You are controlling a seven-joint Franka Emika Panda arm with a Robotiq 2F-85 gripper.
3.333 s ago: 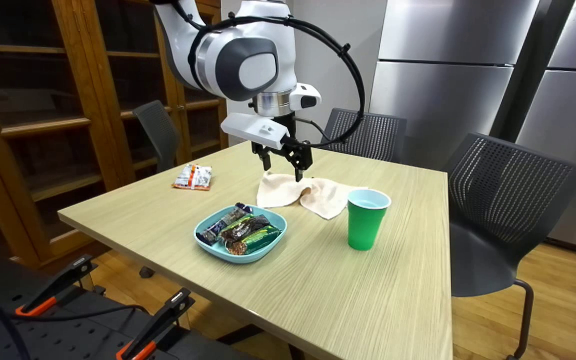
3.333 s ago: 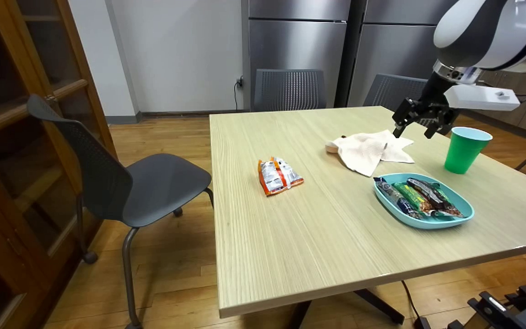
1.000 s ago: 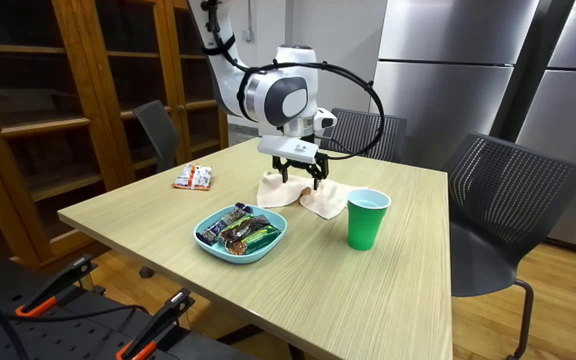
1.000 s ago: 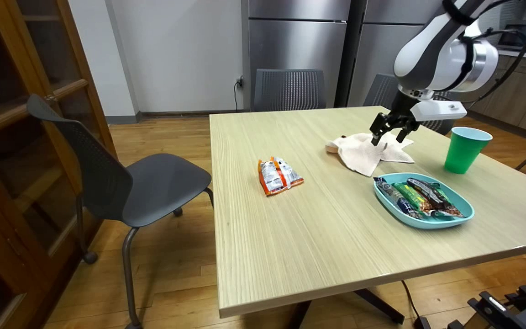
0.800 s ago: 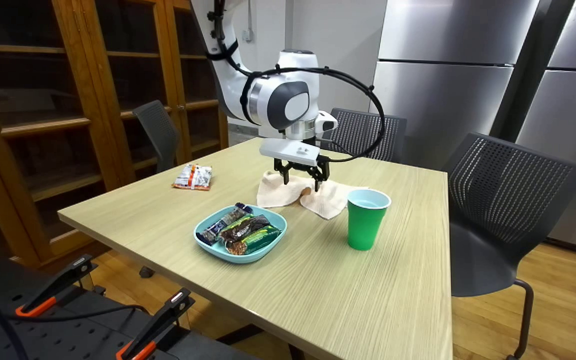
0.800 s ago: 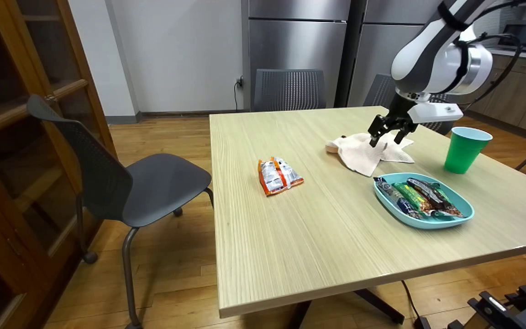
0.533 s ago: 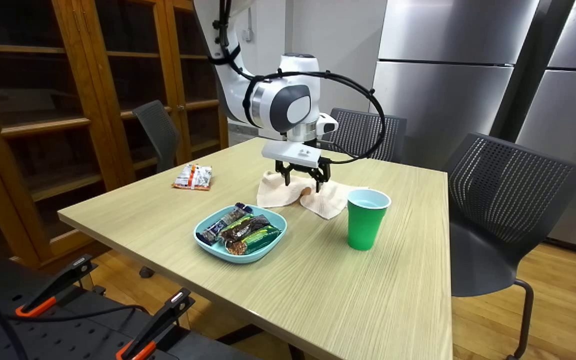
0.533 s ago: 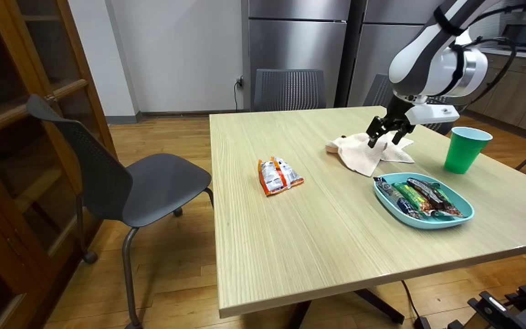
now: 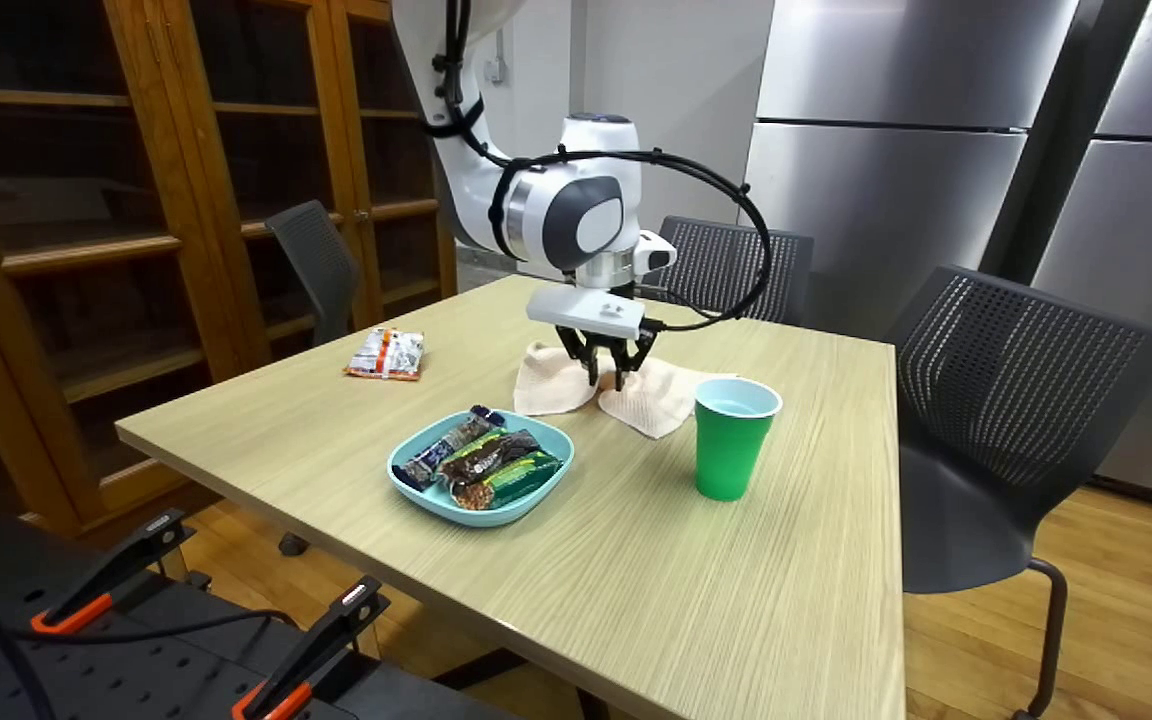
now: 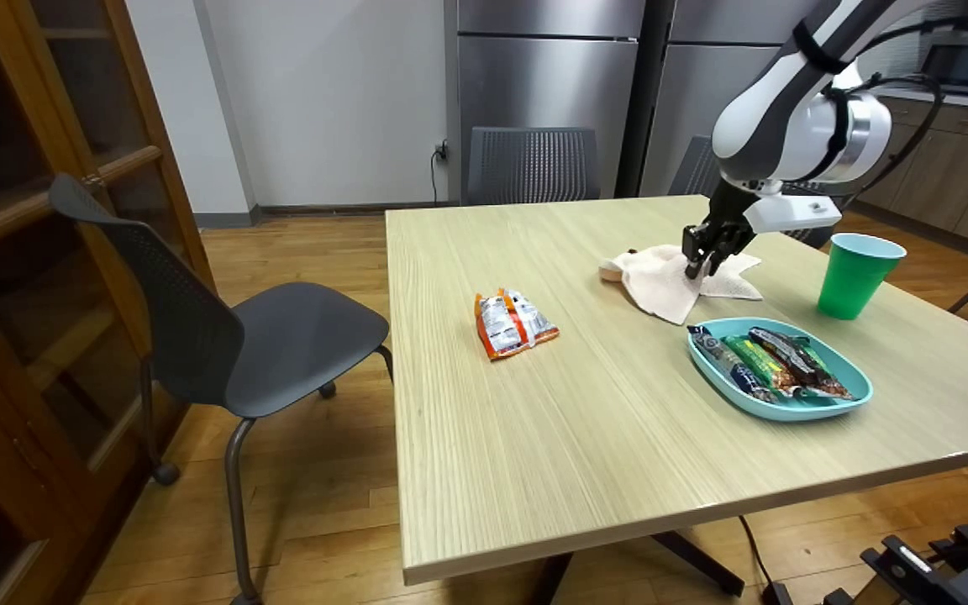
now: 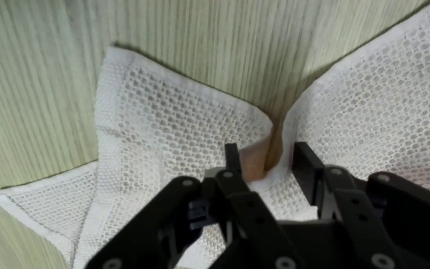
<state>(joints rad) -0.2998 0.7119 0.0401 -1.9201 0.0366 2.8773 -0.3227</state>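
Above a pale wood-grain table (image 10: 534, 454), a black two-fingered gripper (image 11: 267, 152) points down at a rumpled, off-white cloth of honeycomb weave (image 10: 667, 286), which lies on the tabletop. The claw's fingers stand partly apart, in the wrist view set to either side of a notch between two folds where a brownish patch (image 11: 254, 160) shows; whether they touch the fabric, I cannot tell. In both exterior views, a light-blue rounded-square plate (image 9: 481, 517) near the cloth holds wrapped snack bars (image 9: 488, 456), and a tapered green cup with a pale inside (image 9: 731, 450) stands upright. Well apart lies a crinkled silver-and-orange packet (image 10: 513, 326). Dark grey chairs (image 9: 1026, 390) surround the table.
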